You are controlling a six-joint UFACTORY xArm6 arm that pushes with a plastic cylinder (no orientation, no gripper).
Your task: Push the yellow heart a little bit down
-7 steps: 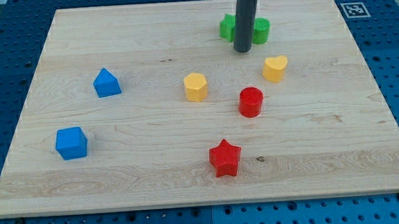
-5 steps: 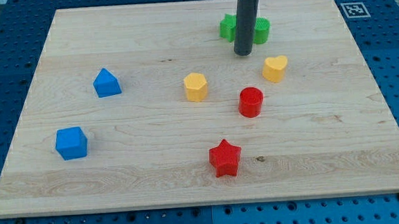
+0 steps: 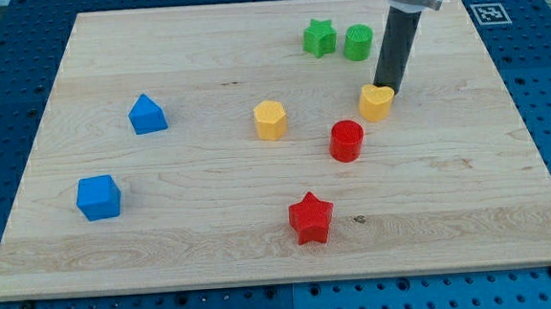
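On the wooden board (image 3: 212,206), view's right of centre: yellow heart (image 3: 377,101), with my tip (image 3: 385,90) set against its upper edge, apparently touching; the rod holds nothing, being a bare pusher. Red cylinder (image 3: 346,140) sits just below-left of the heart. Risk: contact looks slightly right of the heart's middle, so a downward push may rotate it or slide it leftward into the red cylinder. Heart lies below-left of the tip.
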